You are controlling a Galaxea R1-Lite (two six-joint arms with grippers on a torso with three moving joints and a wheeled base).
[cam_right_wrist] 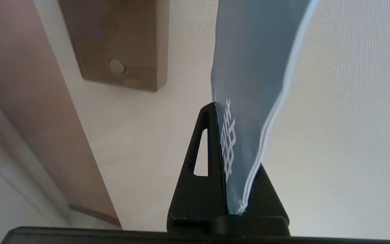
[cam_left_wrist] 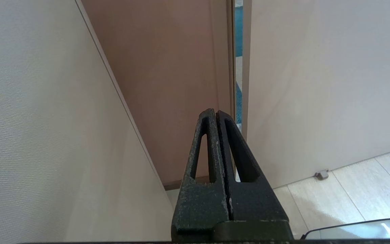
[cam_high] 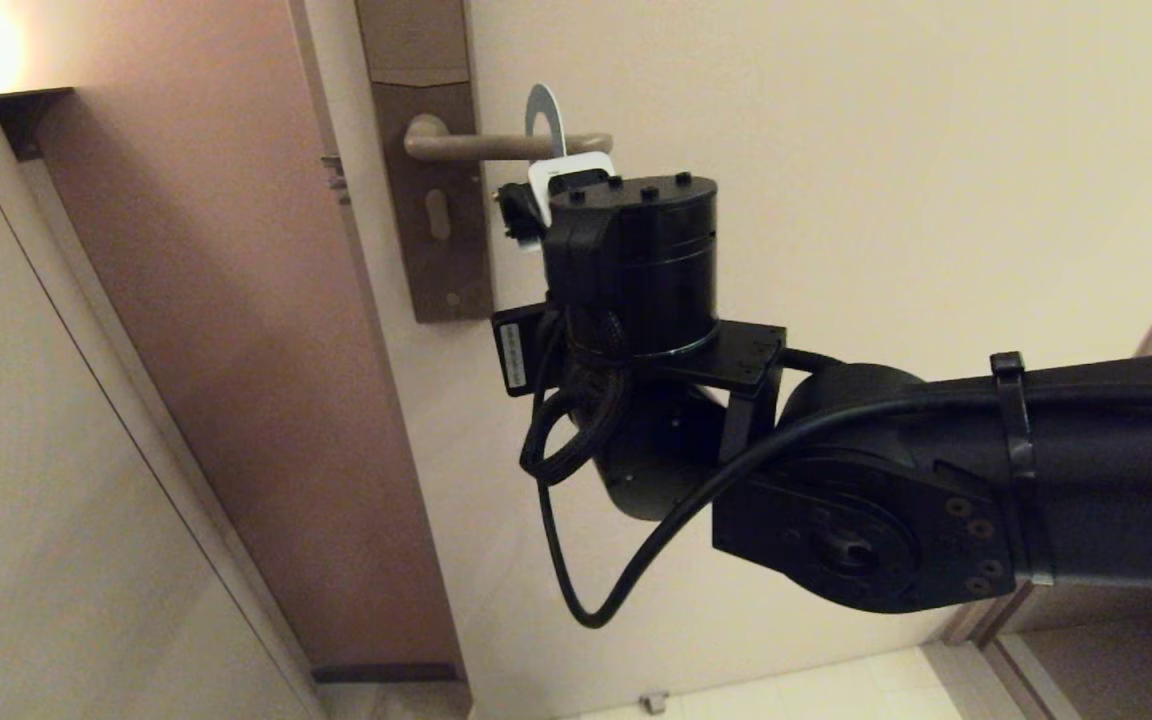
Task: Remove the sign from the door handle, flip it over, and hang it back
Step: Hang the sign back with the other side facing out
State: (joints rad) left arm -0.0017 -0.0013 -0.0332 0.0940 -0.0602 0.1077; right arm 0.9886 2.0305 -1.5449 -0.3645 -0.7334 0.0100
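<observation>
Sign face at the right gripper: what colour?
Teal-blue with white markings on the sign, clamped in the right gripper; right wrist view shows it best.

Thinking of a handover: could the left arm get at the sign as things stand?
Probably not. The left gripper is shut, held well above the floor and pointing toward the door gap, while the sign sits up on the door handle, pinched in the right gripper.

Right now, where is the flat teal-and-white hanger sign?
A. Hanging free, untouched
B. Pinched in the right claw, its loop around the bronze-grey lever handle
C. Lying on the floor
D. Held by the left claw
B: the right claw is shut on the flat teal-and-white hanger sign, whose loop encircles the bronze-grey lever handle.
</observation>
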